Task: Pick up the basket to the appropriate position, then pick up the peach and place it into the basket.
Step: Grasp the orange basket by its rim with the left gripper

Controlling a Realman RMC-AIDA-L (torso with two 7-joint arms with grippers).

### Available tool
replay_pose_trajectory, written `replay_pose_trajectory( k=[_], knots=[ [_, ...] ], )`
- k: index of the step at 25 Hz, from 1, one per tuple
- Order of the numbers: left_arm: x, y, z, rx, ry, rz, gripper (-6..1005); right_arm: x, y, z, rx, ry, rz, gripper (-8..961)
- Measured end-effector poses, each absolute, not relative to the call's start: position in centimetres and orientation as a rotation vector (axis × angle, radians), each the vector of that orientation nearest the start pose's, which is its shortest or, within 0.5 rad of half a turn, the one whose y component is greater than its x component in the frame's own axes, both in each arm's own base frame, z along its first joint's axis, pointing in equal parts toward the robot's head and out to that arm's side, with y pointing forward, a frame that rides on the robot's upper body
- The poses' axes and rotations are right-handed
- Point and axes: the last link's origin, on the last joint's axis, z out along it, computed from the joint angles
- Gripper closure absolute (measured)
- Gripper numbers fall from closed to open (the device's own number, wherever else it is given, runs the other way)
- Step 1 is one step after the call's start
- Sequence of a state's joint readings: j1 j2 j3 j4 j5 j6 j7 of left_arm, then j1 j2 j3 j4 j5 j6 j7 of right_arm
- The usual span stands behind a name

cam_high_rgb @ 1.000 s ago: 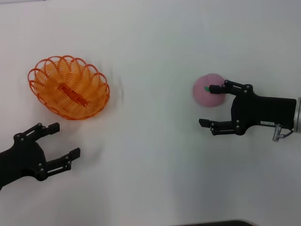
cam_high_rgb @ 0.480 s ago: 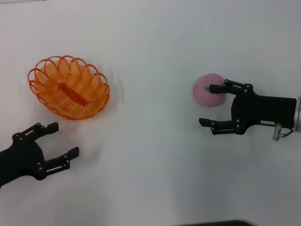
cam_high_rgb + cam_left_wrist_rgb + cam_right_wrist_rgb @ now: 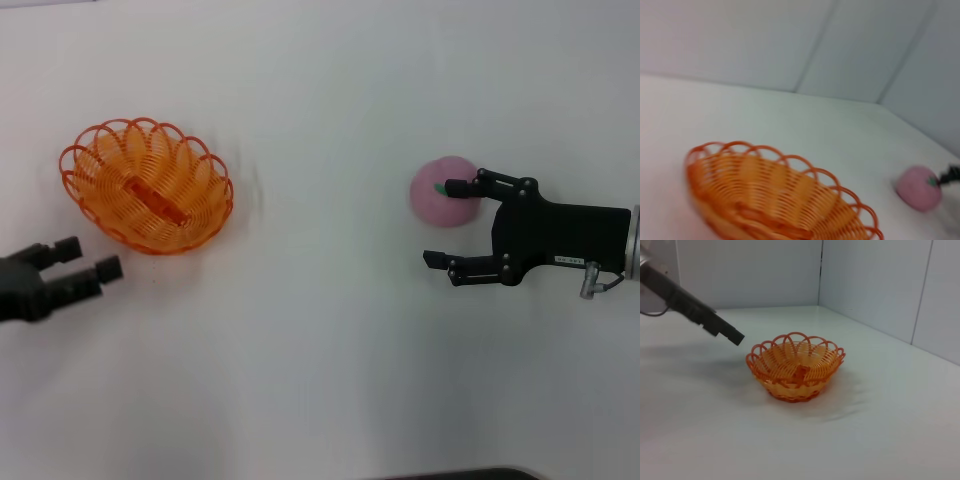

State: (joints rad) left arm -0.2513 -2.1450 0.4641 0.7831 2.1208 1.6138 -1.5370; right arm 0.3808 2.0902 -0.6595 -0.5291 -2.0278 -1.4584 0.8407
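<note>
The orange wire basket (image 3: 145,187) sits upright on the white table at the left, also seen in the left wrist view (image 3: 780,200) and the right wrist view (image 3: 796,371). My left gripper (image 3: 86,257) is just below and left of it in the head view, apart from the rim, open and holding nothing. In the right wrist view the left gripper (image 3: 722,332) shows as a dark bar beside the basket. The pink peach (image 3: 438,195) lies at the right, its green leaf mark up. My right gripper (image 3: 444,222) is open at the peach; its far finger overlaps the peach's top and its near finger stands clear of it.
The table (image 3: 330,330) is plain white, with pale wall panels (image 3: 875,280) behind it. A dark edge (image 3: 450,474) shows at the front of the table.
My left gripper has turned about its wrist and moved left and up toward the basket. The right gripper, peach and basket have not moved.
</note>
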Motion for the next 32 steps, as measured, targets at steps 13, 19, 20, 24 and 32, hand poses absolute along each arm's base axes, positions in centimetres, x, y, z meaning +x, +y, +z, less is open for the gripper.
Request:
replay_pose_trajectory(
  k=[13,19,20,24,32],
  knots=[
    [-33.9,27.8,3.8,-2.252,-1.567,-0.671,158,32.2,28.0,-2.5,-2.673,0.254,0.498,1],
    [-33.4,30.0,5.3,-2.246,-1.493,-0.598,164,32.0,28.1,-2.7,-2.679,0.249,0.497,-1],
    [-33.2,30.4,5.5,-2.253,-1.477,-0.573,165,32.0,28.1,-2.7,-2.680,0.248,0.498,-1],
    [-32.3,32.5,6.0,-2.291,-1.422,-0.397,169,32.0,28.1,-2.7,-2.682,0.244,0.500,1],
    [-29.4,37.0,6.1,-2.353,-1.267,-0.101,177,31.8,28.3,-2.6,-2.685,0.234,0.500,0]
  ],
)
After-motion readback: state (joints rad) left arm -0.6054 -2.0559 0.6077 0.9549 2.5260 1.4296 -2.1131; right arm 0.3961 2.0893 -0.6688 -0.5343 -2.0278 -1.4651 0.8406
